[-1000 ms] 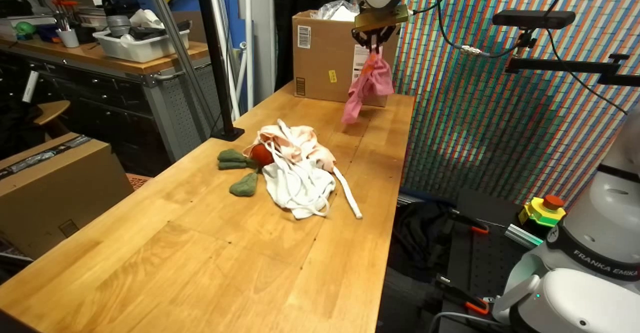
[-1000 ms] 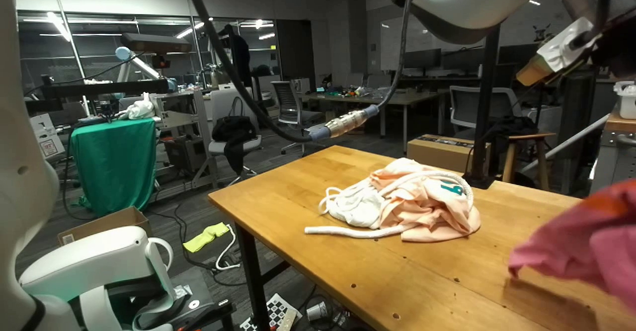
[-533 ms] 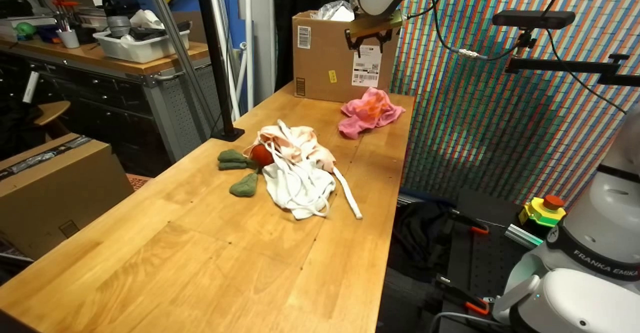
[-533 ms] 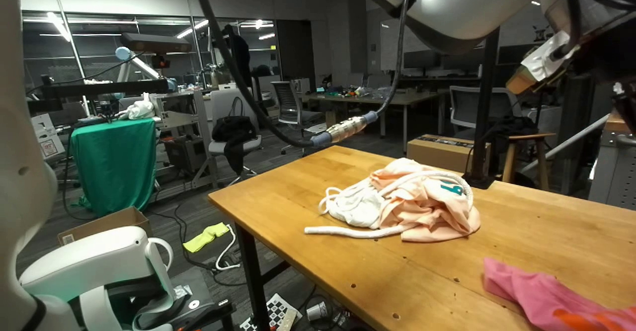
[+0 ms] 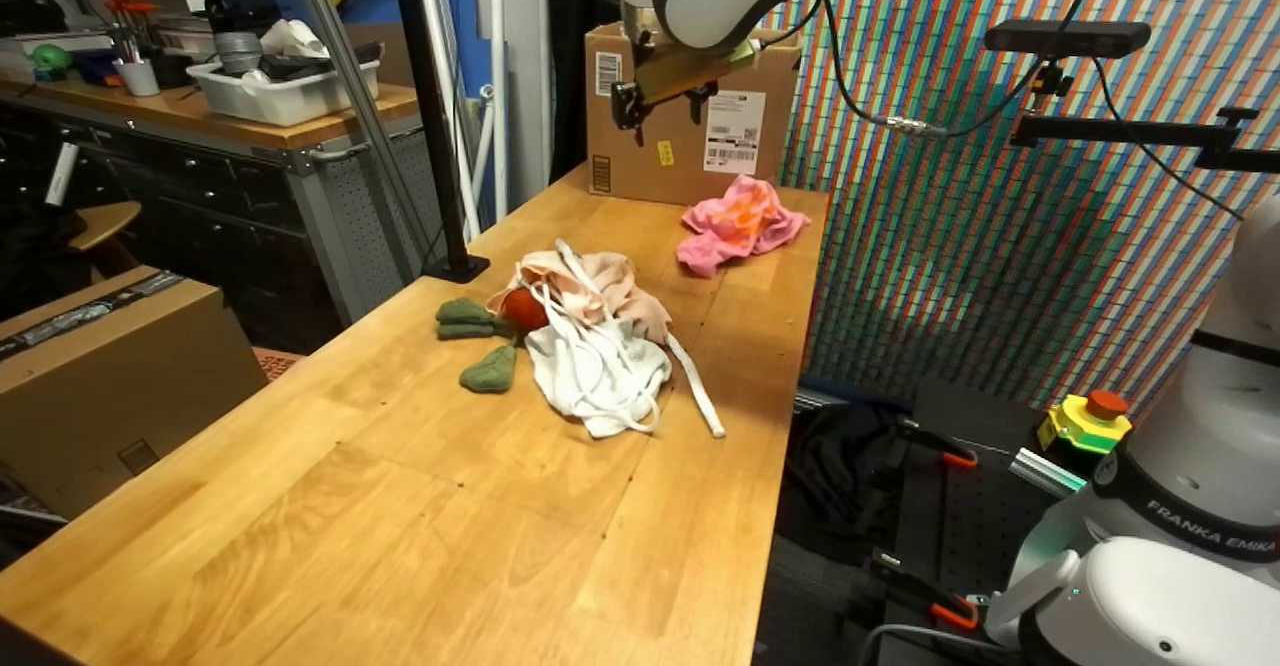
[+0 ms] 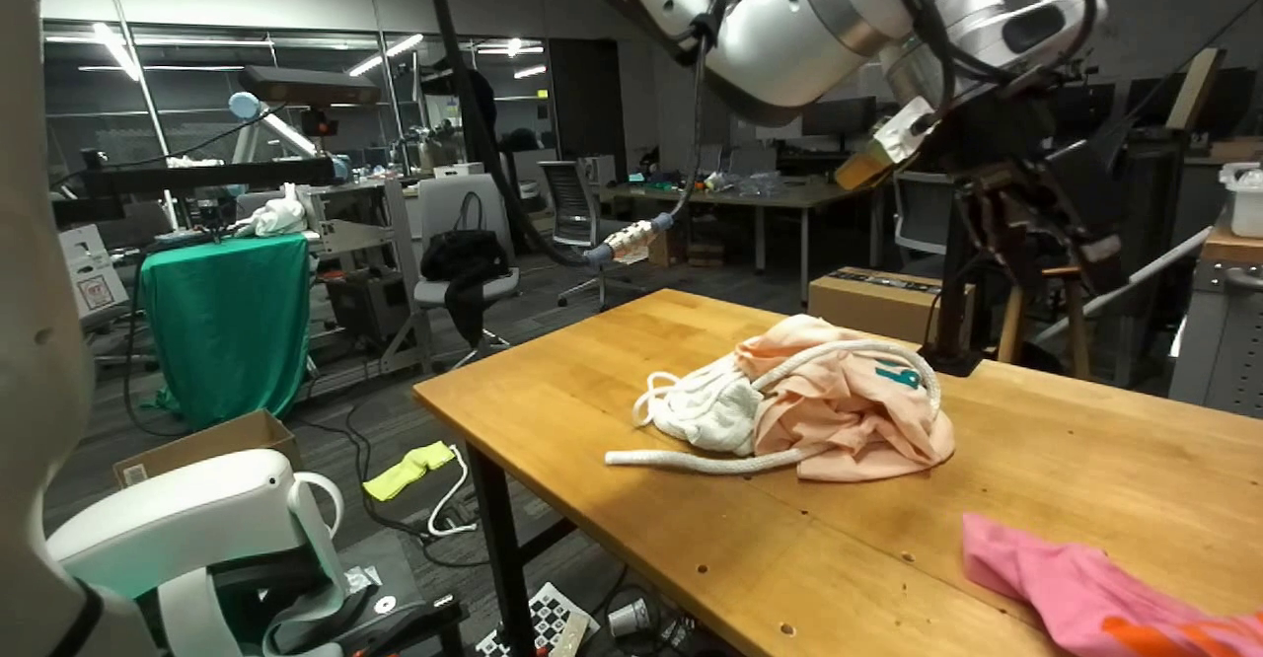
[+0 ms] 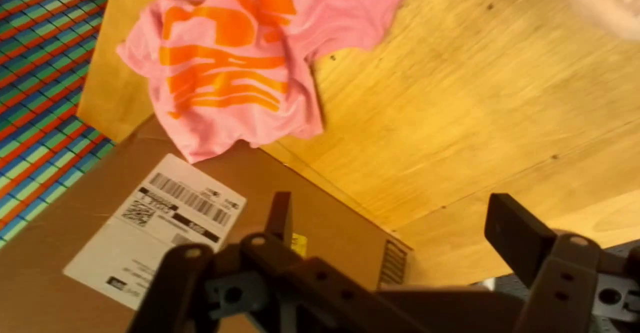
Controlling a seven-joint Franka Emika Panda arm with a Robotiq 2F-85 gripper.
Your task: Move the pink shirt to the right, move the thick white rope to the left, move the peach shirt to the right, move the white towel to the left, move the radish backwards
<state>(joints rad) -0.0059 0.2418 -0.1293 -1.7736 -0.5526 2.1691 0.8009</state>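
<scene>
Crumpled on the table by the cardboard box lies the pink shirt (image 5: pixel 745 224) with its orange print, also in the wrist view (image 7: pixel 235 68). My gripper (image 5: pixel 668 128) hangs above the table in front of the box, apart from the shirt. Its jaws stand wide with nothing between them in the wrist view. In a pile mid-table, the peach shirt (image 6: pixel 849 425) has the thick white rope (image 6: pixel 681 461) looped over it, one end trailing out. Beside it the white towel (image 5: pixel 590 381) lies under white strands. The radish (image 5: pixel 524 312) is partly covered, its green leaves sticking out.
A large cardboard box (image 5: pixel 650 116) stands at the table's end, close behind the gripper. A black post (image 5: pixel 440 146) rises at the table's edge near the pile. A patterned curtain (image 5: pixel 950 276) hangs beyond the opposite edge.
My gripper has let go of the pink shirt, which dropped from hanging to lying on the table. The gripper then moved away from it, leftward in both exterior views. The pile looks unchanged.
</scene>
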